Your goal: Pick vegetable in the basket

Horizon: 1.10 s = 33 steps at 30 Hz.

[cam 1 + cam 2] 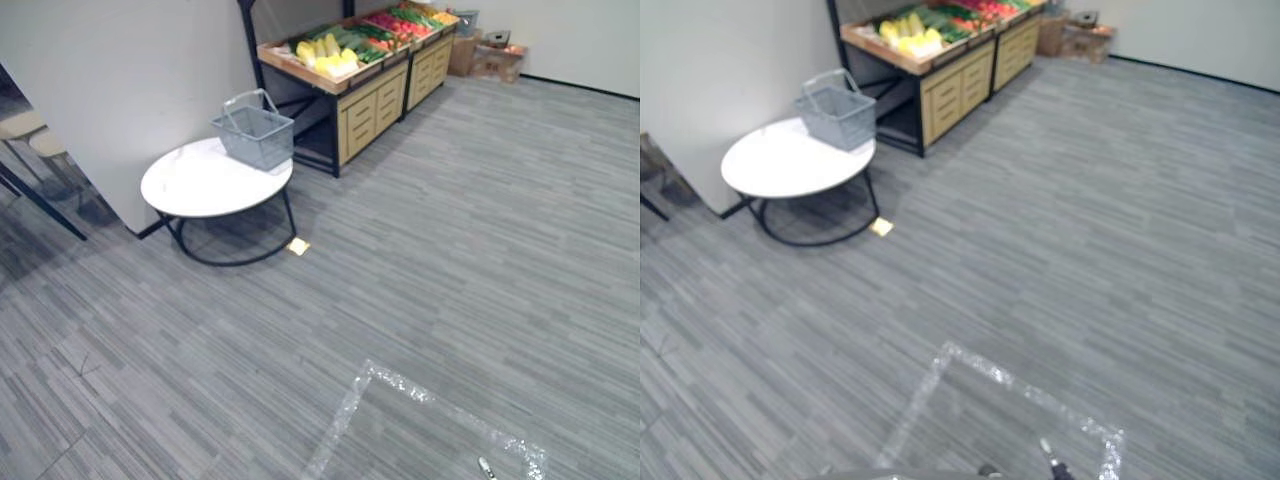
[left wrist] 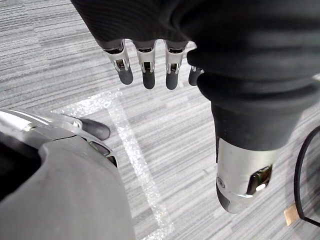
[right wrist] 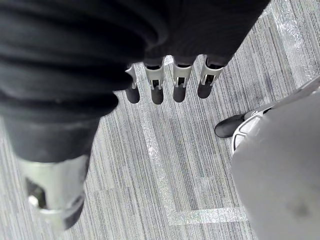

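Observation:
A grey wire basket (image 1: 254,132) with its handle up stands on the far edge of a round white table (image 1: 205,182) at the upper left. Behind it a wooden produce stand (image 1: 345,62) holds yellow, green and red vegetables (image 1: 330,55). In the left wrist view my left hand (image 2: 145,67) hangs over the carpet with relaxed fingers and nothing in it. In the right wrist view my right hand (image 3: 167,82) hangs the same way, fingers straight and empty. Both hands are far from the basket and the stand.
A white wall panel (image 1: 130,70) stands left of the table. Cardboard boxes (image 1: 490,55) sit at the far end of the stand. A small yellow note (image 1: 298,246) lies by the table's leg. Shiny tape (image 1: 400,385) marks a square on the grey carpet close by.

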Tool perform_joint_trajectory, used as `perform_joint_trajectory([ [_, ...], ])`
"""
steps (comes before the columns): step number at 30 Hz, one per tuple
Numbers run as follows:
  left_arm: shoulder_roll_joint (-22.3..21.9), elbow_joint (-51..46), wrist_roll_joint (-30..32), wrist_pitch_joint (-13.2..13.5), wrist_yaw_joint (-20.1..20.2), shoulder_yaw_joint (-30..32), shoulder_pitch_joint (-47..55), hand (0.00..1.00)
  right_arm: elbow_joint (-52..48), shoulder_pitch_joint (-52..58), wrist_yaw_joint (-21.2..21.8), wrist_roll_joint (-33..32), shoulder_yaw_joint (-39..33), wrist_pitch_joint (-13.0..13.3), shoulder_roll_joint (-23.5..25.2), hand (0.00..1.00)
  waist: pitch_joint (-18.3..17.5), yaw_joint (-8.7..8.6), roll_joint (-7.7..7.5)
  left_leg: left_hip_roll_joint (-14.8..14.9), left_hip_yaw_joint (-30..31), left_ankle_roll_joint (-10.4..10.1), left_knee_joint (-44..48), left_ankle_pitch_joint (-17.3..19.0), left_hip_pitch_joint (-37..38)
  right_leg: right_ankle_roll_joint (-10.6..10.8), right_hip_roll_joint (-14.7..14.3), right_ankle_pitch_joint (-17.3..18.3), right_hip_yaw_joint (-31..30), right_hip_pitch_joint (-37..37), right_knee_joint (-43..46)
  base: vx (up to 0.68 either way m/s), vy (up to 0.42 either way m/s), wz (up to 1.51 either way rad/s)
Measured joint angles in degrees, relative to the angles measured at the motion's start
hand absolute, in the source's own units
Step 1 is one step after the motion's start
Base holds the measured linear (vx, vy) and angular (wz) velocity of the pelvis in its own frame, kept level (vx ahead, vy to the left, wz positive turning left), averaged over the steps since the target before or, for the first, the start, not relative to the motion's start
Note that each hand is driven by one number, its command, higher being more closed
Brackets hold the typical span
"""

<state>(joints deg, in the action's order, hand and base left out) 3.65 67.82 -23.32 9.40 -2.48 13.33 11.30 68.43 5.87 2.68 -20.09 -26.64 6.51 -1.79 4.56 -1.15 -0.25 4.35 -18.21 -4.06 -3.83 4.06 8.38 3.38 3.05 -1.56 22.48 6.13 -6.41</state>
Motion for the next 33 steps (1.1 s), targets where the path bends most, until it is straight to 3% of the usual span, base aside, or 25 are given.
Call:
perform_joint_trajectory([
  [33, 0.7, -0.5, 1.7, 0.0, -1.8, -0.1, -2.3, 0.00, -0.7, -1.7, -3.4, 8.5, 0.7, 0.0, -0.5, 0.00, 1.2, -0.05, 0.28, 0.2, -0.5, -0.2, 0.1, 0.1, -1.7, -0.1, -0.2, 0.0, -0.7, -1.8, 0.2, 0.00, 0.000, 0.00],
])
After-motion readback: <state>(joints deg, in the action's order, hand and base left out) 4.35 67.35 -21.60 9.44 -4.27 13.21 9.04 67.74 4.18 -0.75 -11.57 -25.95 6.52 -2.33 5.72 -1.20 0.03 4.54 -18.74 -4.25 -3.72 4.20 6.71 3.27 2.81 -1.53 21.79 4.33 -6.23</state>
